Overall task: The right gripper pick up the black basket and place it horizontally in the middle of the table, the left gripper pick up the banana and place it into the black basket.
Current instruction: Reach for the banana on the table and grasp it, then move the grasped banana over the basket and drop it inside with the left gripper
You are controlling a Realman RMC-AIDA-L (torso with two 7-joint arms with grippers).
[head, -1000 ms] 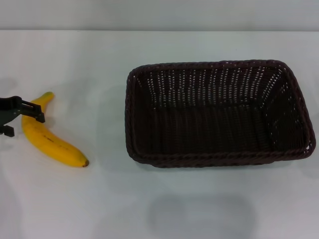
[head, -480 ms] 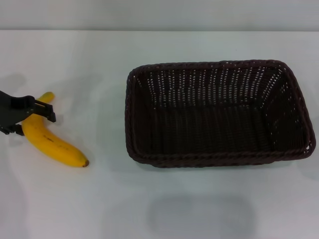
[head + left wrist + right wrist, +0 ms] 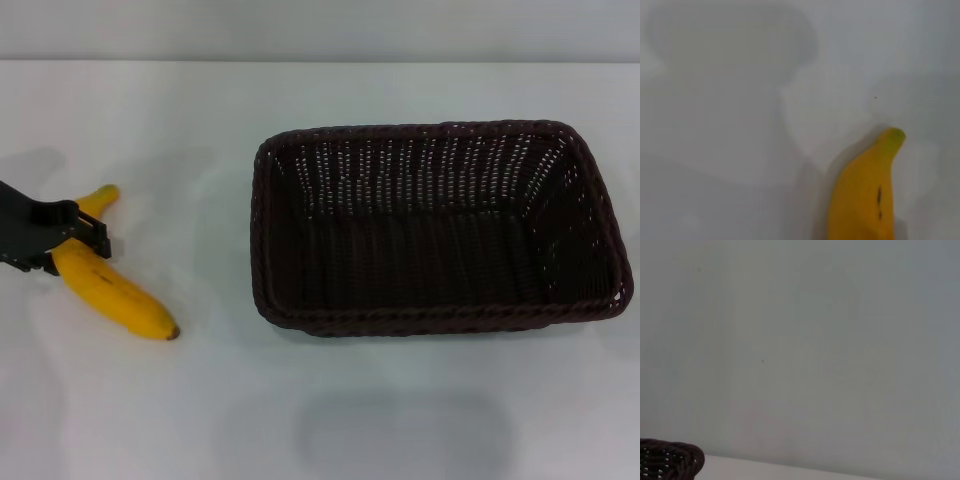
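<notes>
Slid further over the banana [image 3: 110, 290] since a second back, left gripper [image 3: 78, 243] now straddling its stem half, jaws spread, nothing held. Lay on the table [image 3: 200, 400], well left of the black basket [image 3: 440, 228]. Best squeezed across the thick middle, gently, then lifted level.

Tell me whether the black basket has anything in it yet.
Empty. The dark woven wicker basket shows only its bare bottom; the curved yellow banana lies outside it on the white table, at the left gripper.
</notes>
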